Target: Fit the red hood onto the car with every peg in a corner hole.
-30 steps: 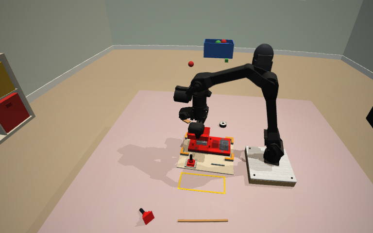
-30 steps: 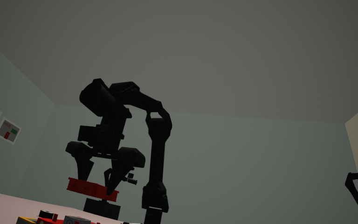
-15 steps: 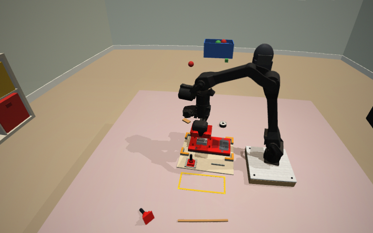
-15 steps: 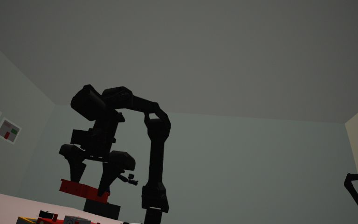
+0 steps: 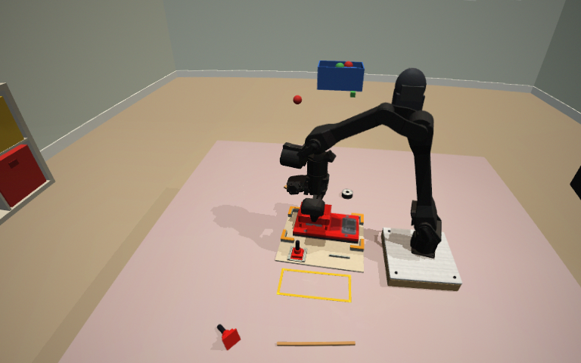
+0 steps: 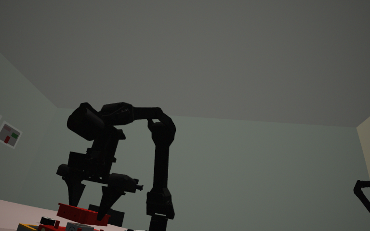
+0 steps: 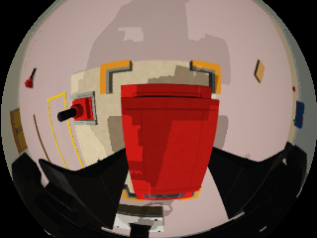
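The pale jig board (image 5: 321, 255) (image 7: 94, 144) looks like matt wood; the red hood (image 5: 325, 210) (image 6: 79, 214) (image 7: 170, 144) resembles smooth plastic.

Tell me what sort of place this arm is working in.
Probably a playroom or child's bedroom: a blue bin holds coloured balls, a red ball lies on the floor, and a shelf unit has bright yellow and red boxes.

The hood (image 5: 327, 210) (image 6: 81, 213) (image 7: 168, 144), a red shell with a flat roof, is pinched between the fingers, roof up, raised over the deck. Below the fingertips lies the red chassis (image 5: 333, 233) (image 6: 50, 227), flat in its orange-cornered jig (image 5: 357, 246) (image 6: 24, 226) (image 7: 116, 66). Under the hood, the grey engine block (image 6: 79, 226) and short red pegs (image 6: 57, 224) show; the hood seems roughly level, though the low view crops the deck.
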`<act>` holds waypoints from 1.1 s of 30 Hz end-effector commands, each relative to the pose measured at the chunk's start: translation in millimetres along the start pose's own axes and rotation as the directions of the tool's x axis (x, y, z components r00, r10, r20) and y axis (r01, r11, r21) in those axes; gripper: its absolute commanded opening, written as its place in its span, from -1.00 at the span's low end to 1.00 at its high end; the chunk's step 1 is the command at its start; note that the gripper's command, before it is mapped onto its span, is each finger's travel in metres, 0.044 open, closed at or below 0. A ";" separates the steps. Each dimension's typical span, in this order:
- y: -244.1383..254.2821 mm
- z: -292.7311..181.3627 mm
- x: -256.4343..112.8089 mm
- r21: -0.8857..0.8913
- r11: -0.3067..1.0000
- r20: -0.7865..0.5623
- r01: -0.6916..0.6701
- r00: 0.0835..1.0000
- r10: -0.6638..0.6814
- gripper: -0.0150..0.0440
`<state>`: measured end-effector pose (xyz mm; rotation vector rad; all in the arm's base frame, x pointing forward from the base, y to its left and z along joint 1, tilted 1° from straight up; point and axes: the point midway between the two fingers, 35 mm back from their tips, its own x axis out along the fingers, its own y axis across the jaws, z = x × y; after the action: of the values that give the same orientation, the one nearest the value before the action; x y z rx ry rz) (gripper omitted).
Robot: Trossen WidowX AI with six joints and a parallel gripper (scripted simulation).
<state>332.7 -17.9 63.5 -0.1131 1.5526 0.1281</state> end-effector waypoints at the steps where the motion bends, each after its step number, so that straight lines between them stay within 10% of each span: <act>1: -1.0 -0.2 2.1 -0.005 1.000 -0.001 0.004 1.000 -0.004 -0.49; 33: -2.0 0.6 6.0 -0.005 1.000 -0.001 0.004 1.000 -0.004 -0.49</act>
<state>333.5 -18.9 59.2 -0.1131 1.5527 0.1281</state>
